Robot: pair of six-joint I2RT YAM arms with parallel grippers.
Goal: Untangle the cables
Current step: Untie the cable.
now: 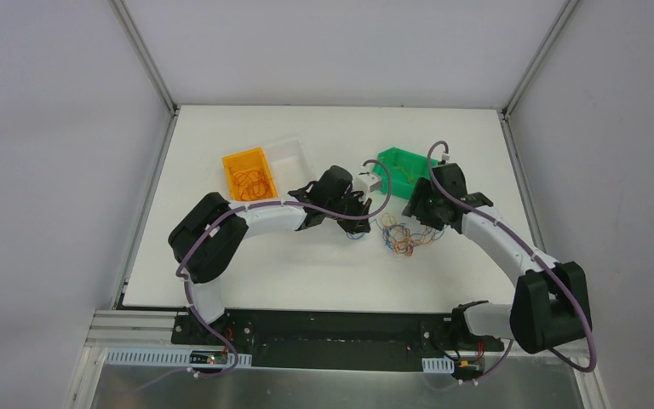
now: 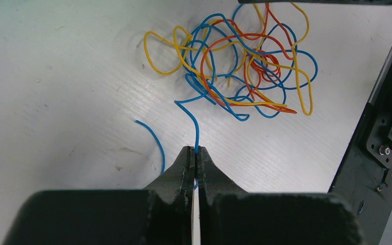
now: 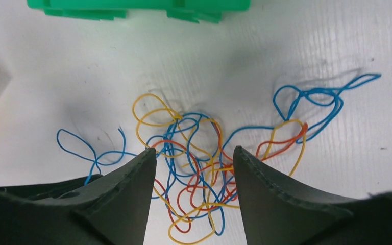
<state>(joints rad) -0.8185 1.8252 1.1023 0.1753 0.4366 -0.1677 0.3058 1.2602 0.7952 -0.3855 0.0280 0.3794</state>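
Note:
The cables (image 1: 400,237) lie as a loose clump of blue, orange, red and yellow strands mid-table, between my two grippers. In the left wrist view the clump (image 2: 245,66) sits ahead of my left gripper (image 2: 196,149). That gripper is shut on one blue cable (image 2: 196,127), which runs from the clump into the jaw tips. A loose blue end (image 2: 155,138) curls beside the left finger. My right gripper (image 3: 194,150) hovers open right over the clump (image 3: 199,173), one finger on each side, holding nothing. More blue loops (image 3: 316,99) spread out to the right.
At the back of the table stand an orange bin (image 1: 249,173) holding wires, a clear bin (image 1: 294,158) and a green bin (image 1: 402,170), whose wall (image 3: 138,7) is just beyond the clump. A black rail (image 2: 383,127) marks the table's near edge.

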